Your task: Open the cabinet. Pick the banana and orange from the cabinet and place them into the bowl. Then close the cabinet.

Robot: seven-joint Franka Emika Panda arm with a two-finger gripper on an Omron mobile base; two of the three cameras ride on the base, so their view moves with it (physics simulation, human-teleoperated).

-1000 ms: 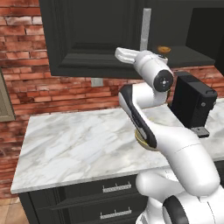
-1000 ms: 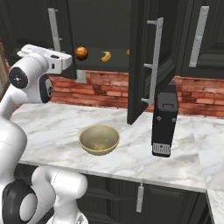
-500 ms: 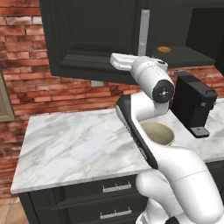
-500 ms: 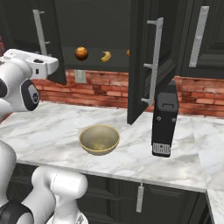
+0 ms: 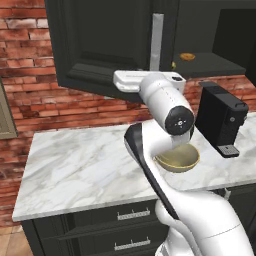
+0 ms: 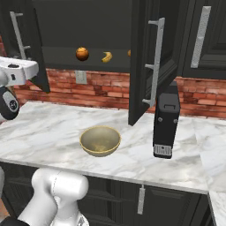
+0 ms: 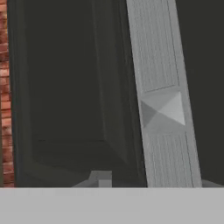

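Note:
The cabinet (image 6: 62, 22) stands with both doors swung out. On its shelf sit the orange (image 6: 82, 54) and, just right of it, the banana (image 6: 107, 57). The bowl (image 6: 100, 140) rests empty on the counter below, also visible as the bowl (image 5: 177, 159) behind my arm. My gripper (image 7: 155, 181) straddles the silver bar handle (image 7: 162, 87) of the left door (image 5: 100, 45), one fingertip on each side, shut on it. In the right base view my hand (image 6: 20, 70) is at the far left, under that handle (image 6: 16, 33).
A black coffee machine (image 6: 165, 119) stands on the counter right of the bowl, under the open right door (image 6: 143, 62). A flat orange-brown lump (image 5: 187, 56) lies on the shelf further right. Marble counter (image 5: 75, 160) stretches left; dark drawers sit below.
The left door has swung further open with my hand on its handle. The arm has moved left, uncovering the bowl in the left base view.

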